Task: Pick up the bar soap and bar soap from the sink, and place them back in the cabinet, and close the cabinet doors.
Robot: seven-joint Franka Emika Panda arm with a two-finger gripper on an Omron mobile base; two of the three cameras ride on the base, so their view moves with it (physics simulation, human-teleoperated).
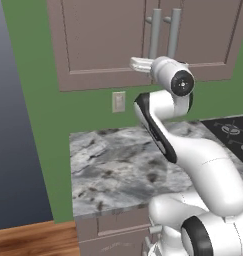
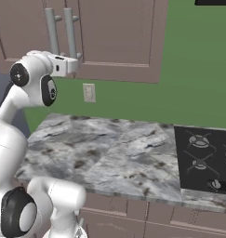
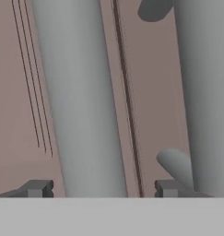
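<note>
A grey marbled stone counter lies well below the fingers, running out from a green wall. A pale wall socket sits on that wall, just under finger height. A black stovetop with burner rings is set into the counter, far off to one side. Wooden floor and low brown drawer fronts lie lowest of all.

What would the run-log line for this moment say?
hand: open, straddling left bar handle | cabinet doors: shut | counter: bare stone
</note>
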